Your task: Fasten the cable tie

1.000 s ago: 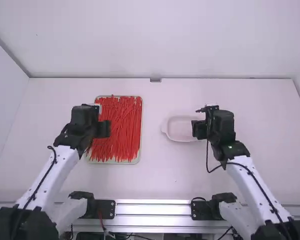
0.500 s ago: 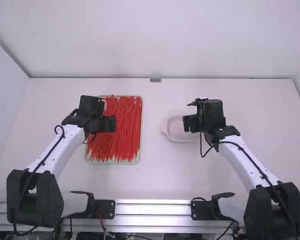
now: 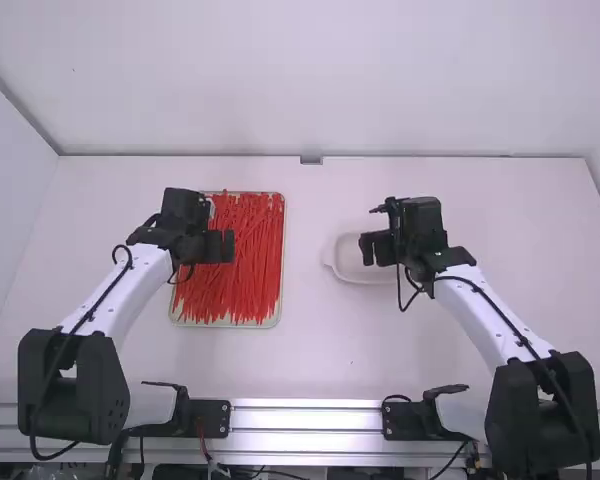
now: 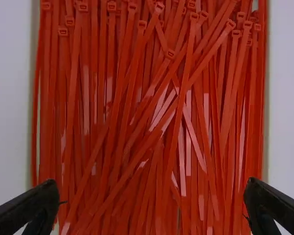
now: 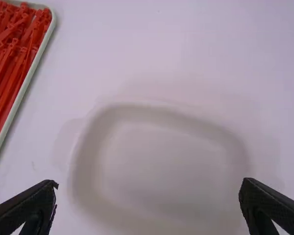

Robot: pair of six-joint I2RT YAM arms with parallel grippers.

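High view: the left gripper (image 3: 196,242), jaws spread wide, hangs over the loose red cable ties (image 3: 245,260) heaped in a pale tray (image 3: 226,324). The right gripper (image 3: 392,246), equally wide, hangs over a white dish (image 3: 348,262) right of the tray, apart from it.

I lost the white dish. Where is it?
In the high view, the white dish sits right of the tray of red ties, under the right gripper.
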